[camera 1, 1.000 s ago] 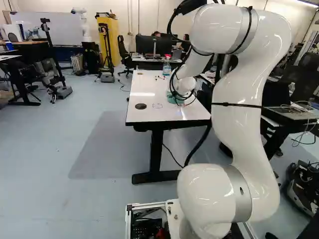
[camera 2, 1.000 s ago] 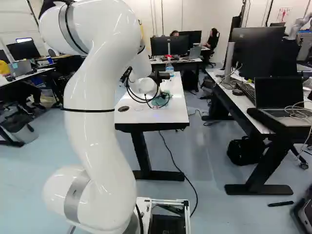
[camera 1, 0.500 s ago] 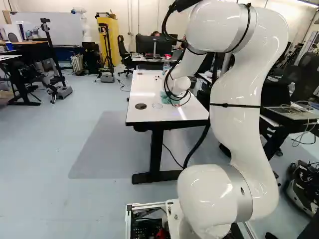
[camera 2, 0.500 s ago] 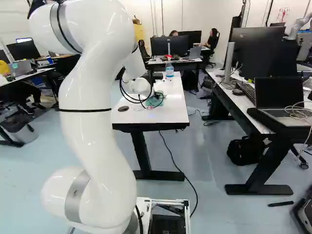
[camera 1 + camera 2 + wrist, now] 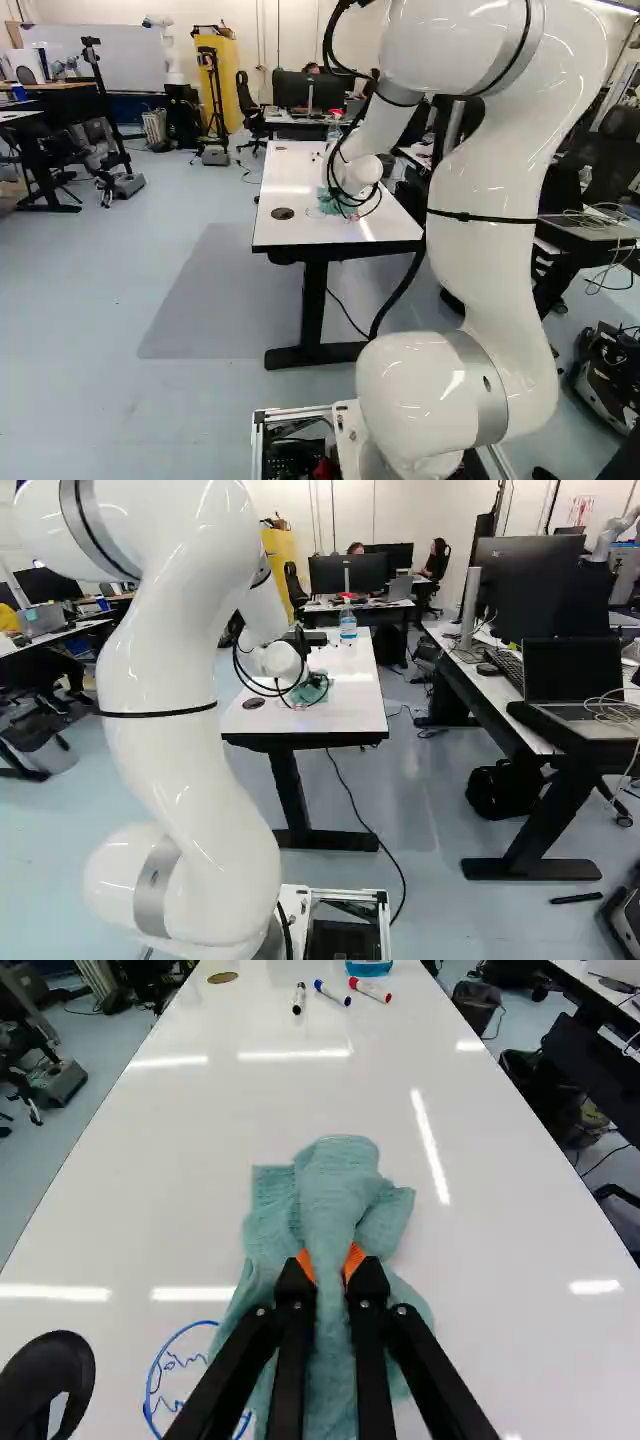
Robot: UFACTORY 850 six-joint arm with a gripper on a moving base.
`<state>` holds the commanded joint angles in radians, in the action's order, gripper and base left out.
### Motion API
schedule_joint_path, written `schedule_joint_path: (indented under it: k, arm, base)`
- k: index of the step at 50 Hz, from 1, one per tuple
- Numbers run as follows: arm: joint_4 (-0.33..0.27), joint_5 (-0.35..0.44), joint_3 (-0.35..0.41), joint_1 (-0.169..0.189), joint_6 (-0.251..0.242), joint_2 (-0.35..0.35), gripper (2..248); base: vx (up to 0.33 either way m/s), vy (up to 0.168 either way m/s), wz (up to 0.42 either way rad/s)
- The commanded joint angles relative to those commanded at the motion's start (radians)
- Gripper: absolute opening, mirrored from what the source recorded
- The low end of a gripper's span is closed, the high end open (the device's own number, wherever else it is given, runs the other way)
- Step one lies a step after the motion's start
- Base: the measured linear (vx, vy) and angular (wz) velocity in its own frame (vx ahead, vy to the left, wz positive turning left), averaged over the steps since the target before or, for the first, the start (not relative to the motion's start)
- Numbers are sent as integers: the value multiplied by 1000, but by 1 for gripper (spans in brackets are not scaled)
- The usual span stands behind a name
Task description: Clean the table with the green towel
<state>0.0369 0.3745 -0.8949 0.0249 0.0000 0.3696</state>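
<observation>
towel (image 5: 338, 1188) sits pinched between the jaws, bunching out ahead of them.

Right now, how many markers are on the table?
3, all ahead of the towel: the red one by the bottle, the black one farthest from it, the blue one between. The towel could hide more.

Your left base view looks from behind the arm (image 5: 490, 265), off its left side, ahead and a bit down; your right base view does the same from its right. Both get the arm and white table (image 5: 285, 190) from farther back. Your wrist cam's way closer, angled down over that same table, lengthwise.
</observation>
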Motion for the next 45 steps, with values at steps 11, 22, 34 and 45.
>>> schedule_joint_path:
  k: [11,22,34,45]
  arm:
    - [0,0,59,3,0,-47,47]
    - [0,0,110,19,0,-90,47]
    - [0,0,140,51,0,-115,47]
    - [0,0,137,86,0,-112,47]
  base:
    - [0,0,0]
    - [0,0,0]
    - [0,0,0]
    - [0,0,0]
